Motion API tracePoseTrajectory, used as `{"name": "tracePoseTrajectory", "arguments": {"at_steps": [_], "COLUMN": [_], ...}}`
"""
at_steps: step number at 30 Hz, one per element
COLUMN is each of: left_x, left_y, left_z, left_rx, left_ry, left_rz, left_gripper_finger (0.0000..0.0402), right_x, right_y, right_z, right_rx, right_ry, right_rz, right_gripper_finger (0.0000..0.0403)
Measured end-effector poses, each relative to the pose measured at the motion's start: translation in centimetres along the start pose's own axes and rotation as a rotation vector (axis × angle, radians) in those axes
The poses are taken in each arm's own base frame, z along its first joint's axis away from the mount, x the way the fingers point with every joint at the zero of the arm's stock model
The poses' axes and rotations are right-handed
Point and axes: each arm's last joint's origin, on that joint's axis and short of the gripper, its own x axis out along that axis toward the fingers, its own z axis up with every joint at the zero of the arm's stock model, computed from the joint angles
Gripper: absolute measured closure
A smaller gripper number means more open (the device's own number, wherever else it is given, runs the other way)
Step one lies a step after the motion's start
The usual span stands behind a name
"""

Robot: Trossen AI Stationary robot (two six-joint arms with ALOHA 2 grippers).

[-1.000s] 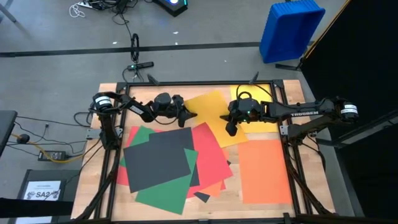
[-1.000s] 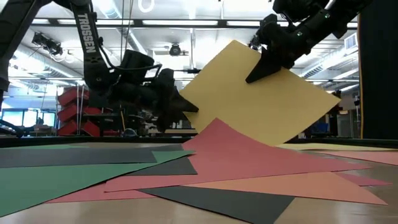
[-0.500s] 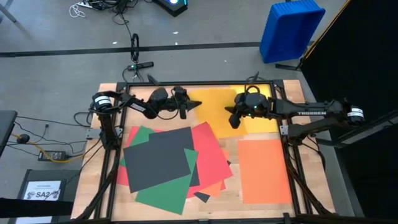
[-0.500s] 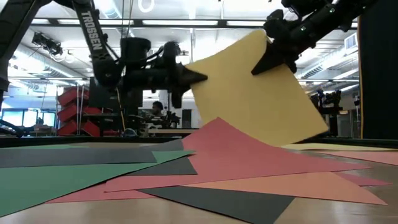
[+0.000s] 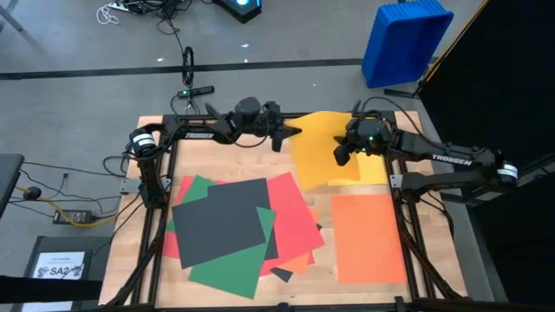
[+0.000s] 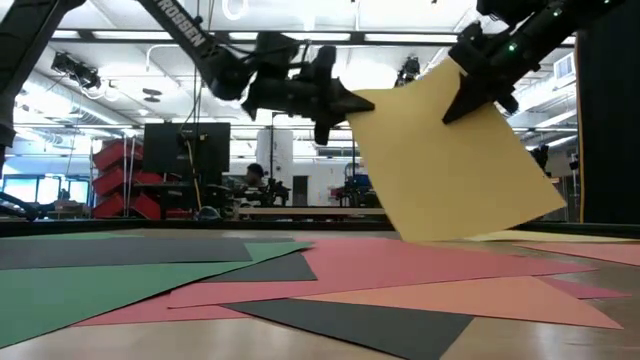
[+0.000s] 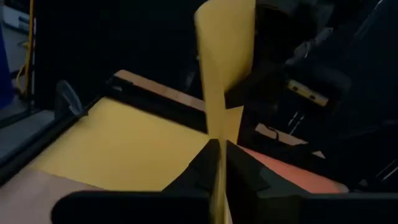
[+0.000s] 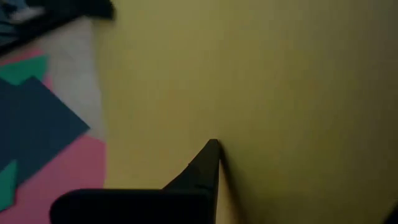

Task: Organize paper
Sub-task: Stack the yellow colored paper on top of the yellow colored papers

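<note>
A yellow sheet of paper is held up over the table's far right part by both grippers. My left gripper is shut on its left corner. My right gripper is shut on its upper right part. A second yellow sheet lies flat under it in the far right corner. An orange sheet lies flat near right. Black, green and red sheets overlap in a pile at the left and middle. My left gripper pinches the yellow sheet's left corner between its two fingers, level, from the table's left. In the left wrist view the sheet's edge stands upright between the fingertips. The sheet hangs below and to the right of the hold. My right gripper holds the sheet near its top right edge, slanting down from the table's right. One finger lies flat against the sheet's face; the sheet hides the other. The sheet hangs tilted; I cannot tell whether its lower corner touches the table.
A black metal frame borders the wooden table. A blue bin stands on the floor beyond the far right corner. A white printed sheet lies on the floor at the left. Bare wood shows at the far left.
My left gripper has risen and gone toward the far right, coming onto the yellow sheet's left corner. My right gripper has drawn back toward the right edge with the sheet. The sheet has come off the red paper and now hangs farther right and higher.
</note>
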Motion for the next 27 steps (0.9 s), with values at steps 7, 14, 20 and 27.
{"name": "tracePoseTrajectory", "arguments": {"at_steps": [7,14,20,27], "left_x": [0.5,1.4,1.5,1.6], "left_y": [0.2,1.6,1.8,1.6], "left_z": [0.8,-1.3,-1.4,-1.3], "left_rx": [0.002,-0.04,-0.05,-0.042], "left_ry": [-0.001,0.041,0.027,0.013], "left_rz": [0.035,0.09,0.125,0.114], "left_gripper_finger": [0.0401,0.0401,0.0402,0.0402], "right_x": [0.0,0.0,0.0,0.4], "right_y": [-1.7,-3.3,-4.9,-6.0], "right_z": [-1.0,-1.5,-2.1,-2.4], "right_rx": [0.009,0.031,0.056,0.084], "right_ry": [0.114,0.186,0.274,0.323], "right_rz": [-0.122,-0.234,-0.345,-0.4], "right_gripper_finger": [0.0403,0.0403,0.0403,0.0403]}}
